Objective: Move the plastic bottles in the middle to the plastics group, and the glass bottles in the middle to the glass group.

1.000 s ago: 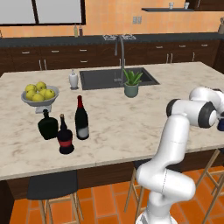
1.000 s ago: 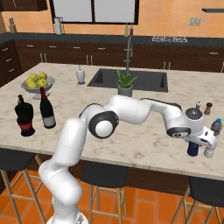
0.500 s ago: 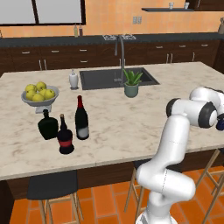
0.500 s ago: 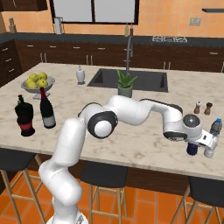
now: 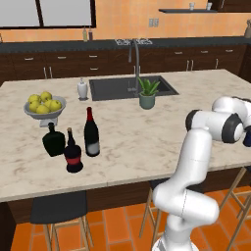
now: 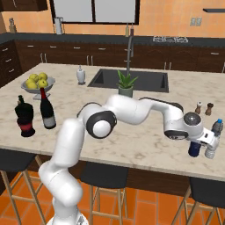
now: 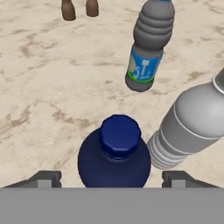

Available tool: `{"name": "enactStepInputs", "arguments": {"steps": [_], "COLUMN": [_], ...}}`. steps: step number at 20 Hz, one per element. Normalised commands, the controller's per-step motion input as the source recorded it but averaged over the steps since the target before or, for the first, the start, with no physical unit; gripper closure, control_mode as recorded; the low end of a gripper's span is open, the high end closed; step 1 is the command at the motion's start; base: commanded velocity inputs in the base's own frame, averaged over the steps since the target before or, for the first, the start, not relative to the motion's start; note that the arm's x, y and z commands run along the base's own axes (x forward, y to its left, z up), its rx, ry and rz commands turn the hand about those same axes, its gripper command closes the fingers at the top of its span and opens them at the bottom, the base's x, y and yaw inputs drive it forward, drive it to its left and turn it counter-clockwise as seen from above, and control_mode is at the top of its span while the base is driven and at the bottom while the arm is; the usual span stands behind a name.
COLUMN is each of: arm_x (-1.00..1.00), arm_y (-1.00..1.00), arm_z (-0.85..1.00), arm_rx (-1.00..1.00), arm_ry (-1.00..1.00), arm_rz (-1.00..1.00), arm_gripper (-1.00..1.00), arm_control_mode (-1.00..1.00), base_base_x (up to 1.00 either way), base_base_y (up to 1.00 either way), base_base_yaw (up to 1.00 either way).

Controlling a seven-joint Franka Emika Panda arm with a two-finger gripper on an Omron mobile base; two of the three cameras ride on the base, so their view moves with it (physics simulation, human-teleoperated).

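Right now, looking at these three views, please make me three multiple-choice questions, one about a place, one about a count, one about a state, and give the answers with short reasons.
1. Where does the wine bottle stand?
A. in the sink
B. beside the two dark bottles
C. beside the plant

2. How many clear plastic bottles stand near the blue bottle in the hand view?
A. two
B. four
C. none

3. How is the gripper at the blue bottle?
A. shut on the cap
B. open, a finger on each side
C. lifting it high

Answers: 1 B, it stands next to the green flask and black bottle. 2 A, two appear. 3 B, fingertips stand clear of the bottle.
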Motion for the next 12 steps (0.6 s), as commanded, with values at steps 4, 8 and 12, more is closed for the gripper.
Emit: {"name": "enactStepInputs", "arguments": {"steps": [4, 8, 12], "arm_x": [0.0, -0.08, -0.14], "arm_y": [0.0, 0.07, 0.32], "arm_z": [0.36, 0.83, 0.59], "arm_rx": [0.0, 0.0, -0.13], "arm_ry": [0.0, -0.01, 0.0], "arm_rz": [0.0, 0.01, 0.09], "arm_gripper": [-1.0, -1.0, -1.0], "arm_control_mode": [-1.0, -1.0, -1.0], "base_base_x": [0.0, 0.0, 0.0], "base_base_y": [0.0, 0.0, 0.0], "base_base_yaw": [0.0, 0.0, 0.0]}}
